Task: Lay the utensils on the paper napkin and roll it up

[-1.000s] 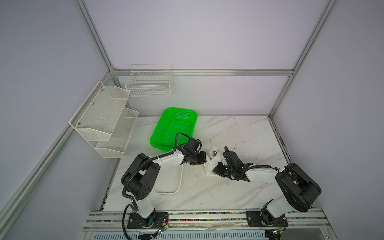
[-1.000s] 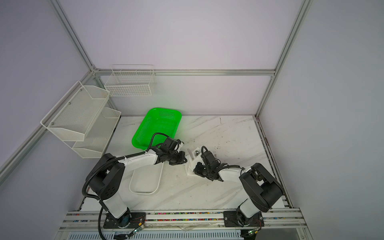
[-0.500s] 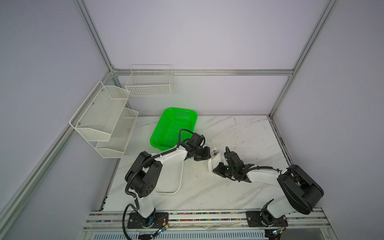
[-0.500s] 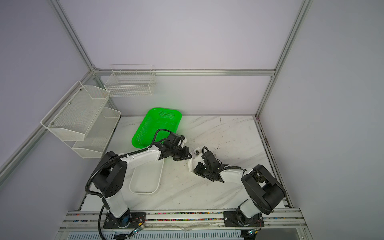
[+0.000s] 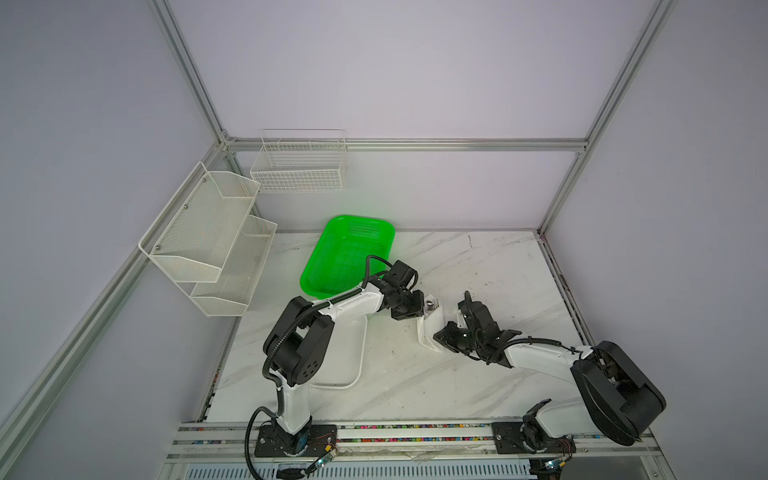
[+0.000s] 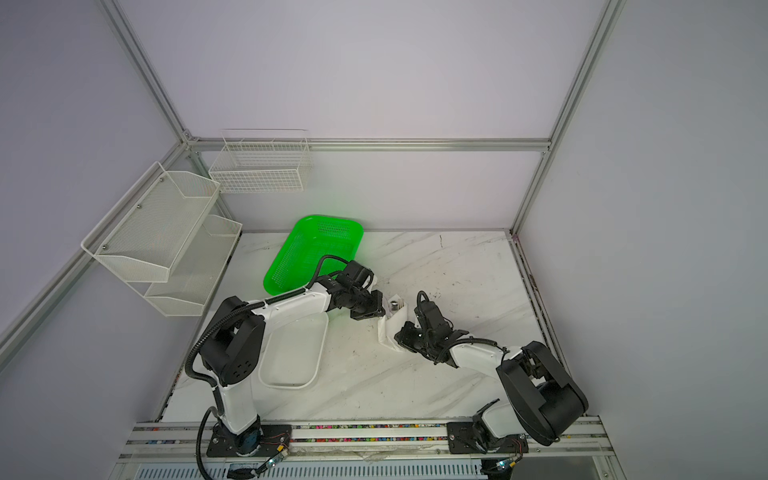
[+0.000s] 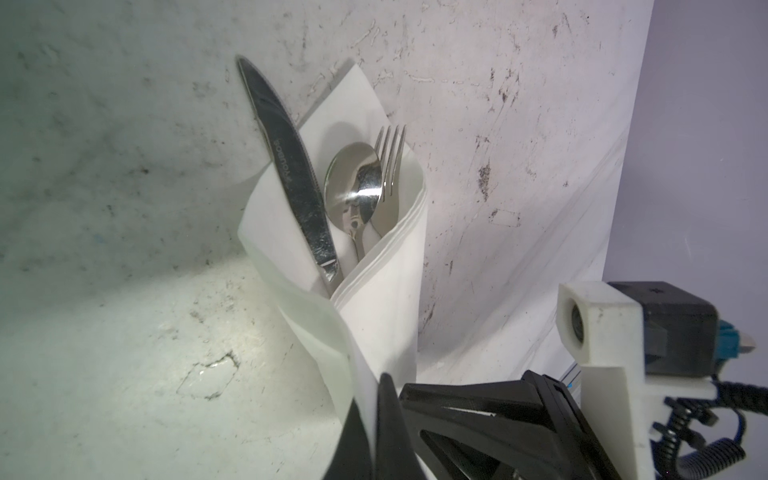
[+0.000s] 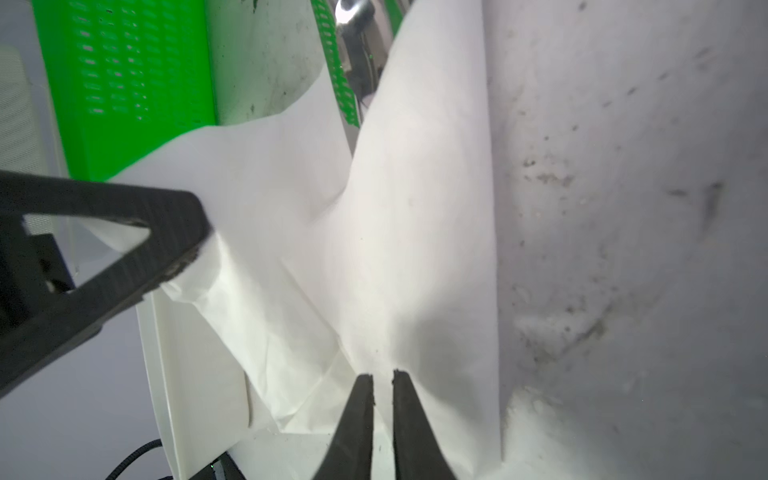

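White paper wrapped the cutlery: the paper napkin [image 7: 376,299] was folded into a loose cone around the utensils [image 7: 353,187]. In the left wrist view the knife [image 7: 286,166], the spoon [image 7: 353,178] and the fork [image 7: 389,166] stuck out of its open end side by side, the knife blade reaching farthest.

In both top views the wrapped set sat near the middle of the marble counter [image 5: 478,270], with the open end and the shiny heads toward 12 o'clock and the narrow end toward 6 o'clock.

The left hand [image 5: 417,316] sat at 10 o'clock of the paper napkin, clenched on its side edge. The right wrist view showed one of its black fingers [image 8: 178,216] pressed on the paper.

The right hand [image 8: 381,376] met the narrow end from 4 o'clock. Its jaws were almost together with only a slit between them, and the tips were against the paper. Whether a fold was nipped in that slit could not be told.

A green basket [image 5: 347,253] lay at 11 o'clock of the paper napkin. A white tray [image 6: 291,357] lay at 8 o'clock, partly under the left arm. Both were apart from the paper.
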Available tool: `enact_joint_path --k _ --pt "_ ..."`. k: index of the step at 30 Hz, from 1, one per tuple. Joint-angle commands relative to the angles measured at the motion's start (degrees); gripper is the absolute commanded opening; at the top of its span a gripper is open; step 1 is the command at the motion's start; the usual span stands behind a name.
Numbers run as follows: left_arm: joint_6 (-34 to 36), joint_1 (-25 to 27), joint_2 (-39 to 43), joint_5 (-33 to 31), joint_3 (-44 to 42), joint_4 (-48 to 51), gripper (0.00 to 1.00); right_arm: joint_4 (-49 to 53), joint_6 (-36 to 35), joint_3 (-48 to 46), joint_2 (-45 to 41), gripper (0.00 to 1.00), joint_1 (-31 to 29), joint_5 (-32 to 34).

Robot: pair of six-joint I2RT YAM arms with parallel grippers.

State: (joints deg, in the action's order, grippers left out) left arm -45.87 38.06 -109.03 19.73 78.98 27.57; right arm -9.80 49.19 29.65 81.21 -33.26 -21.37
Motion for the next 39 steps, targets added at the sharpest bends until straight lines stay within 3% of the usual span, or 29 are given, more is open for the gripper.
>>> enact_joint_path --k 1,24,39 --pt "-0.62 0.79 -0.76 0.44 6.32 1.50 0.00 -2.53 -0.36 -1.17 1.85 0.12 0.21 -3.02" --pt "-7.60 5.84 -7.76 2.14 16.27 0.69 0.00 -3.40 -1.71 -1.52 4.91 0.13 0.20 -3.07" --pt "-12.30 6.36 -7.96 0.17 13.42 -5.42 0.00 -0.16 -0.65 -1.60 -1.25 0.16 1.10 -0.77"
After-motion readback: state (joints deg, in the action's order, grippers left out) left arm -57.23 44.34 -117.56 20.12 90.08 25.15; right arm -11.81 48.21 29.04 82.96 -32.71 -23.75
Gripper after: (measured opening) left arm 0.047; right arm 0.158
